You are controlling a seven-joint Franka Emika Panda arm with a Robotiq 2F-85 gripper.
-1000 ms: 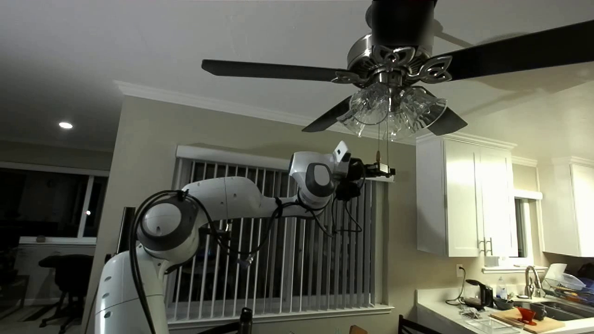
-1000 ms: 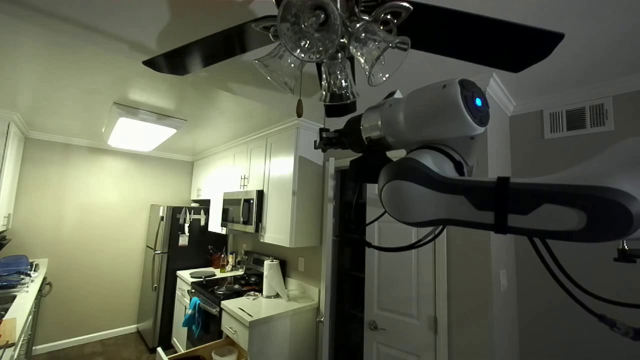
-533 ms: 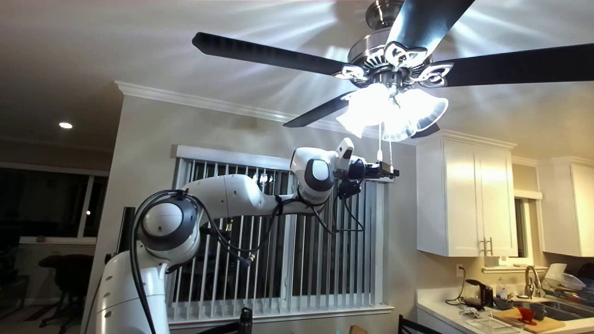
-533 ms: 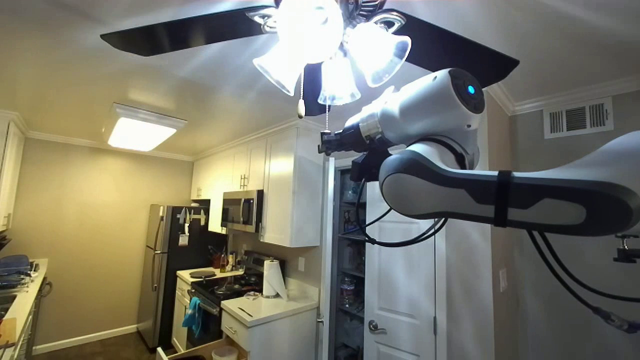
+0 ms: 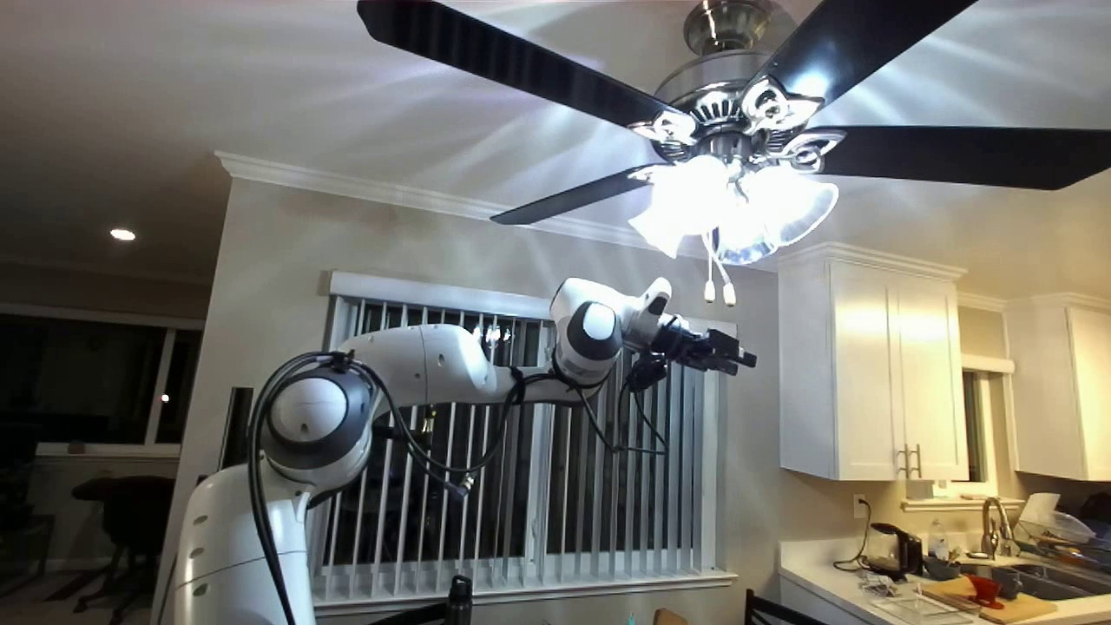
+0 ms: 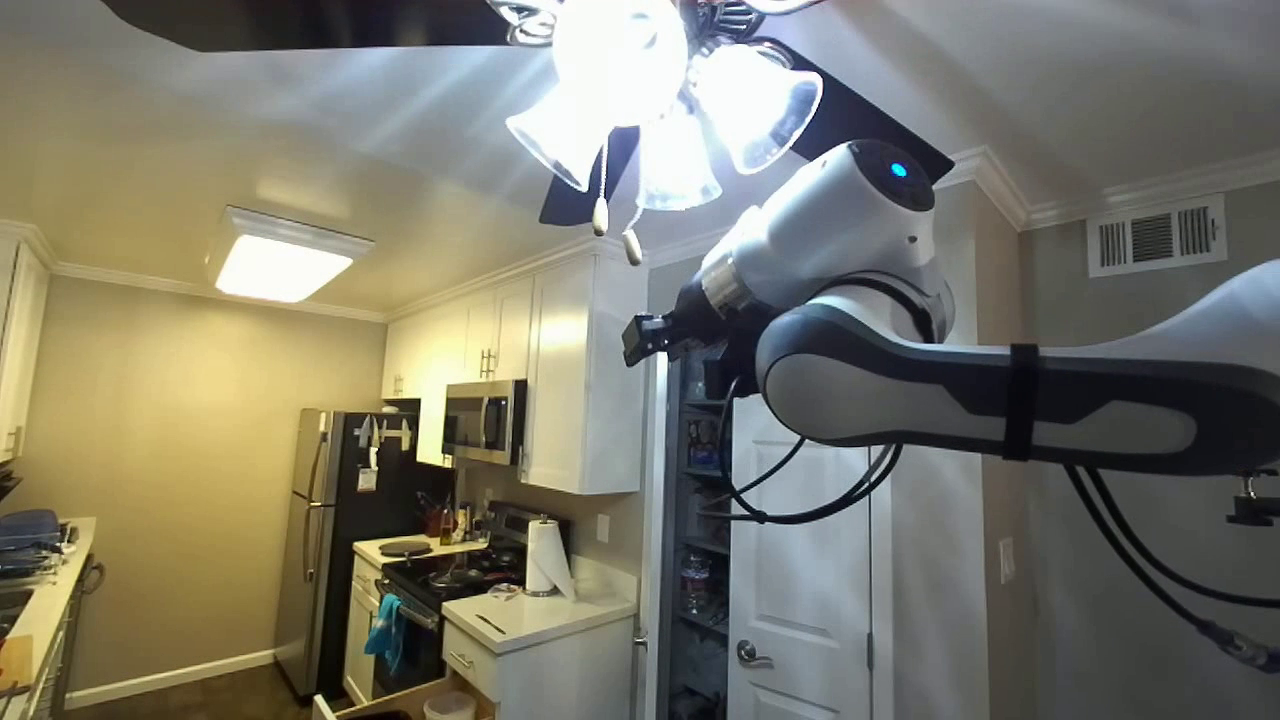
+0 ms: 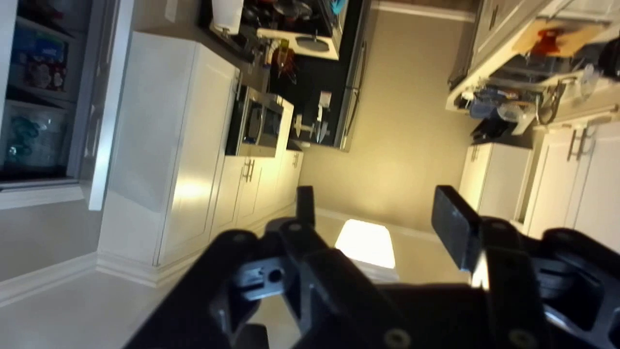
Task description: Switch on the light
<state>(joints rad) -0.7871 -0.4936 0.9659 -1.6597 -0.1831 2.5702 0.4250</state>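
Observation:
The ceiling fan's light (image 5: pixel 694 204) glows bright white through its glass shades, and the same light (image 6: pixel 620 60) shows in an exterior view. Two pull chains hang below it, their end knobs side by side: a straight chain's knob (image 6: pixel 600 217) and a slanting chain's knob (image 6: pixel 632 247). Just under these knobs and apart from them is my gripper (image 5: pixel 745 358), tilted downward. In the wrist view the gripper (image 7: pixel 374 206) stands open, its fingers well apart and nothing between them. The chains are out of the wrist view.
Dark fan blades (image 5: pixel 521 65) spread above the arm. White cabinets (image 5: pixel 877 365) hang beyond the gripper, and a lit ceiling panel (image 6: pixel 285 265) is farther back. Behind the arm is a window with vertical blinds (image 5: pixel 538 486). Cables (image 6: pixel 810 515) loop under the wrist.
The fan light went from dark to lit. My gripper has let go of a pull chain, opened and tilted down away from it; that chain now hangs loose at a slant. The blades have turned.

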